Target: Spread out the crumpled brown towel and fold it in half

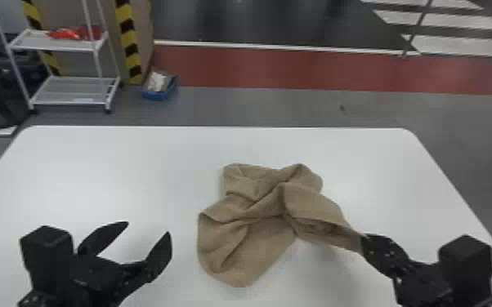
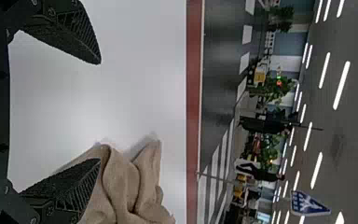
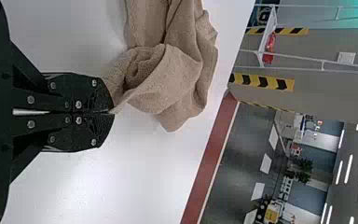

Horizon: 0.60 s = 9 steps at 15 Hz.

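The brown towel (image 1: pixel 265 212) lies crumpled near the middle of the white table (image 1: pixel 155 163), its cloth matte and finely nubbly, heaped in soft rolls and twisted ridges. On my left side it bulges into a rounded lobe; toward my right a tapering flap stretches off the heap, curling into a hollow underneath.

My right gripper (image 1: pixel 364 241) has that flap's tip pinched between flat black fingers, closed together along their length. My left gripper (image 1: pixel 148 236) stands wide apart beside the towel, with nothing between its ribbed pads (image 2: pixel 77 191); in the left wrist view, one finger overlaps the cloth's edge, and I cannot tell whether they touch.

Smooth, bare tabletop runs past the towel to the straight far edge with its rounded corners, and there is open room on both sides.
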Available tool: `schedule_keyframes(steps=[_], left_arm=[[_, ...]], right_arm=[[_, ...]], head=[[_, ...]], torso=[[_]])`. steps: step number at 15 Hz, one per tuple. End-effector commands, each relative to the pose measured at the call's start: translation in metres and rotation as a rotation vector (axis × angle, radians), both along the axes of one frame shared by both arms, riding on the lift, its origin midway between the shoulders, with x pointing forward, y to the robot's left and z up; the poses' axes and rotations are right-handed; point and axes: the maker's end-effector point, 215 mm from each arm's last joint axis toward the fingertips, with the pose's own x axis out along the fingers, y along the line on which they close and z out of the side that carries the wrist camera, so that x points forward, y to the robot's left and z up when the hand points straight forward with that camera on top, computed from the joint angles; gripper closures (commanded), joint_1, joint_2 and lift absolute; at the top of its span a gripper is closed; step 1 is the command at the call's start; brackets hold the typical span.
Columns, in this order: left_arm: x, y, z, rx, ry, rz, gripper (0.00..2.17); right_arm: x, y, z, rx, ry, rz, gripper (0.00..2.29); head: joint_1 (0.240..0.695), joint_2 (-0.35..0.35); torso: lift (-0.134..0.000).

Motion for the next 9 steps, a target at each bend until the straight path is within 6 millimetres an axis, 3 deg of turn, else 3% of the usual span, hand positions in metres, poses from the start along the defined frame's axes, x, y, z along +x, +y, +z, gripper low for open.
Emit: schedule_keyframes(steps=[1, 5, 7, 9], left_arm=[[-0.005, -0.033, -0.013, -0.011, 0.048, -0.076, 0.15], [-0.013, -0.09, -0.036, 0.001, 0.091, -0.176, 0.19], [-0.015, -0.109, -0.041, 0.018, 0.094, -0.204, 0.19], [-0.006, -0.115, -0.051, 0.077, 0.094, -0.201, 0.26]], right_arm=[[-0.002, 0.001, -0.001, 0.003, 0.001, 0.002, 2.19], [-0.002, 0.003, -0.002, 0.006, 0.004, 0.004, 2.19], [-0.002, 0.002, -0.005, 0.006, 0.008, 0.002, 2.19], [-0.003, 0.001, -0.006, 0.006, 0.011, 0.001, 2.19]], head=[[0.695, -0.16], [0.695, -0.254], [0.695, -0.285], [0.695, -0.313]], torso=[[-0.125], [-0.125], [-0.125], [-0.125]])
